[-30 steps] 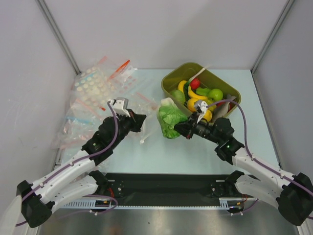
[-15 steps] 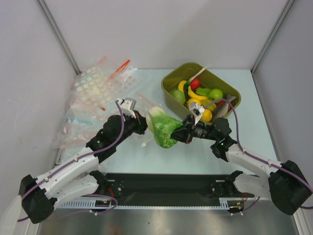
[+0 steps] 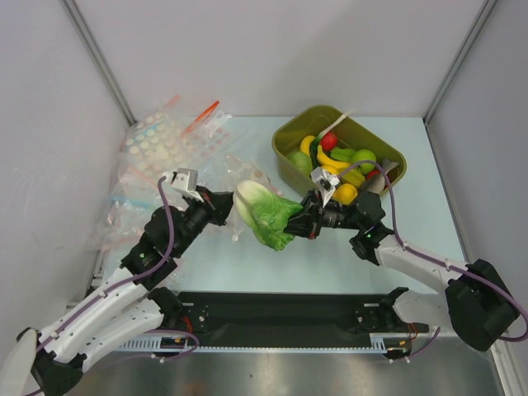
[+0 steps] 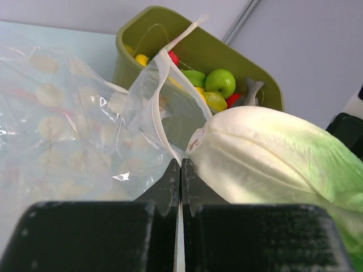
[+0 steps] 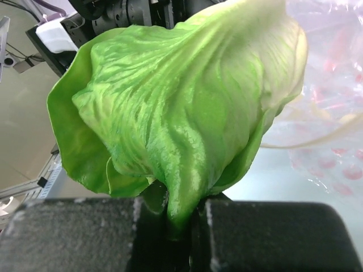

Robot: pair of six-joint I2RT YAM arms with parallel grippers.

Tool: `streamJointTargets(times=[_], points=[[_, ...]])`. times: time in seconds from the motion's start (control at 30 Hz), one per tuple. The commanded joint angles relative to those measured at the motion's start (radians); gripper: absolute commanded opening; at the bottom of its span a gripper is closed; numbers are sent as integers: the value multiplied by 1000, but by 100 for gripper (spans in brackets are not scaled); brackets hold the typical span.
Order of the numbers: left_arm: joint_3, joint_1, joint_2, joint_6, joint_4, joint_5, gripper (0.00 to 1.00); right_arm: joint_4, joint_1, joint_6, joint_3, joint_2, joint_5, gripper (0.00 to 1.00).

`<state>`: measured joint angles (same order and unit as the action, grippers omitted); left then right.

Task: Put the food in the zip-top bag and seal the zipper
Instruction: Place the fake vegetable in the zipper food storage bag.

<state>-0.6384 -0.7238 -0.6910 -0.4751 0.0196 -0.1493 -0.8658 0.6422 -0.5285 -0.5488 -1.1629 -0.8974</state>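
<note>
My right gripper (image 3: 295,223) (image 5: 180,211) is shut on the green leafy end of the lettuce (image 3: 262,213) (image 5: 181,102) and holds it above the table, white end pointing left. My left gripper (image 3: 224,206) (image 4: 181,164) is shut on the colourless zipper strip (image 4: 161,124) of the clear white-dotted bag (image 3: 239,172) (image 4: 142,107), holding that edge lifted. The lettuce's white end (image 4: 255,147) sits right beside the held bag edge; I cannot tell whether it is inside. A yellow rounded piece (image 3: 346,194) shows at the bin's near rim, partly hidden by my right arm.
An olive bin (image 3: 285,136) (image 4: 147,22) with bananas and red and green fruit stands at the back right. A heap of clear bags (image 3: 157,157) with pink and red strips lies at the back left. Walls close in both sides.
My right gripper has carried the lettuce leftward to the bag. My left gripper has risen a little while holding the bag's edge.
</note>
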Motion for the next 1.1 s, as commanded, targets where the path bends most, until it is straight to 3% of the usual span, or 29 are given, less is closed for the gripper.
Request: streamJointTargets(times=[0.0, 0.27, 0.77, 1.07], points=[[19, 1, 54, -33, 46, -38, 0, 14, 22, 33, -53, -23, -35, 0], [45, 1, 91, -36, 120, 83, 0, 113, 54, 99, -83, -34, -25, 0], [107, 1, 251, -57, 147, 11, 0, 171, 65, 148, -91, -18, -2, 0], [137, 1, 268, -76, 255, 142, 0, 195, 73, 180, -94, -9, 11, 0]])
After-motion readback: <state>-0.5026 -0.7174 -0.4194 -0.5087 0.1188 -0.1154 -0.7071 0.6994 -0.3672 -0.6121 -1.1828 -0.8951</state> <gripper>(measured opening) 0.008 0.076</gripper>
